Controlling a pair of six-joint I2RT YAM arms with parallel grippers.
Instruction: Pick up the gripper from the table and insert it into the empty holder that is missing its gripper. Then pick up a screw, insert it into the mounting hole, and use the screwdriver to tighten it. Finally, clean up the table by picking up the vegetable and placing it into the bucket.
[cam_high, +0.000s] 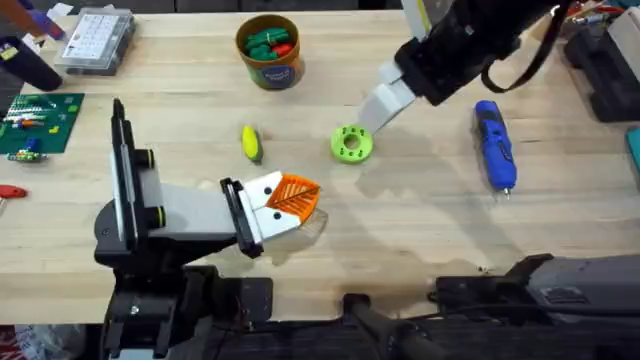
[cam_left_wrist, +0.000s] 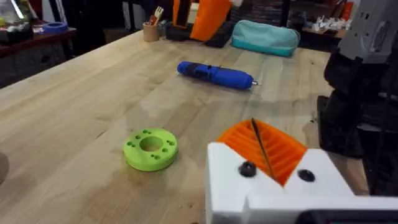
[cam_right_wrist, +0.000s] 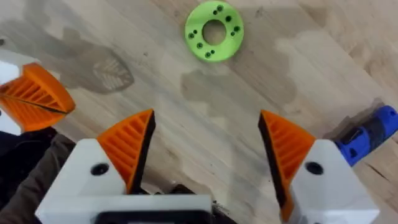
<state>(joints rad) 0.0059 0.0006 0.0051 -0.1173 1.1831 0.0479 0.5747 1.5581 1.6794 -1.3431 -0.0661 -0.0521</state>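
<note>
**A:** Right end effector (cam_right_wrist: 205, 155) is wide open, holding nothing, near the lime-green plastic ring (cam_high: 351, 144). Left end effector (cam_high: 290, 200) is pinched shut, empty.

**B:** I'd go for the bright blue pen-shaped screwdriver (cam_high: 494, 145), well right of the ring. Grab mid-barrel. Lots of bare wooden tabletop (cam_high: 420, 230) around. Yellow toy vegetable (cam_high: 251, 143) sits left of the ring.

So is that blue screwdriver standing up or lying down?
Lying down. The screwdriver rests flat on the table, its metal tip pointing toward the arms' bases.
</note>
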